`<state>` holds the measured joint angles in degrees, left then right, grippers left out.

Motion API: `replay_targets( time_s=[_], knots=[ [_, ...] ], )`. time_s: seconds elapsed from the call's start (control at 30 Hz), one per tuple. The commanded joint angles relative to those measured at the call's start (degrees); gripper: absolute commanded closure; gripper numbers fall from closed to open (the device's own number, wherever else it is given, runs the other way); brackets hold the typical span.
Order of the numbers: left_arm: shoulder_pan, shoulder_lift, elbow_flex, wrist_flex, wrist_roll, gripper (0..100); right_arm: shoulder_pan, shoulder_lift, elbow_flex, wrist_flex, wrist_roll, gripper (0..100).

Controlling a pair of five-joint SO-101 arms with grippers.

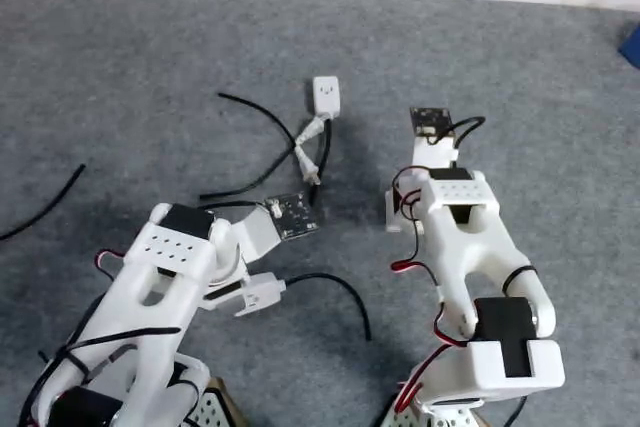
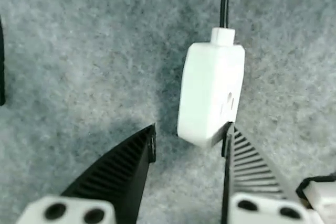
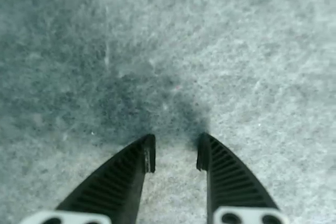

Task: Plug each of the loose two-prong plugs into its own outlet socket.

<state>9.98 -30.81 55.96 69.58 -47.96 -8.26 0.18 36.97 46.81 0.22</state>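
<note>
Grey carpet, with left gripper partly open and touching a white socket block, right gripper parted over carpet, second socket well apart; seemingly nothing plugged in yet.
</note>
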Motion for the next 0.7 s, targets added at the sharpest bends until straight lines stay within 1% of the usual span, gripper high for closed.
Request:
replay_targets(
  time_s=[0.0,0.1,0.23,0.3,0.43,0.6,0.67],
  knots=[
    [3.03,0.04,-0.13,-0.62,-0.35,79,0.31,-0.13,-1.8,-0.48,0.53,84.7],
    [3.74,0.04,-0.13,-0.97,-0.26,78,0.31,-0.13,-1.8,-0.48,0.53,84.7],
    [3.56,0.04,-0.4,-1.14,-0.26,71,0.31,-0.13,-1.71,-0.48,0.53,84.7],
    [3.47,0.04,-0.13,-2.29,-0.26,69,0.31,-0.13,-1.71,-0.48,0.53,84.7],
    [3.47,0.04,0.48,-5.45,-0.26,69,0.31,-0.13,-1.71,-0.48,0.53,84.7],
    [4.97,0.04,6.2,-11.34,-0.7,70,0.31,-0.13,-1.71,-0.48,0.53,84.7],
    [6.81,-0.04,8.57,-12.13,-0.88,76,0.31,-0.13,-1.71,-0.48,0.53,84.7]
  ],
)
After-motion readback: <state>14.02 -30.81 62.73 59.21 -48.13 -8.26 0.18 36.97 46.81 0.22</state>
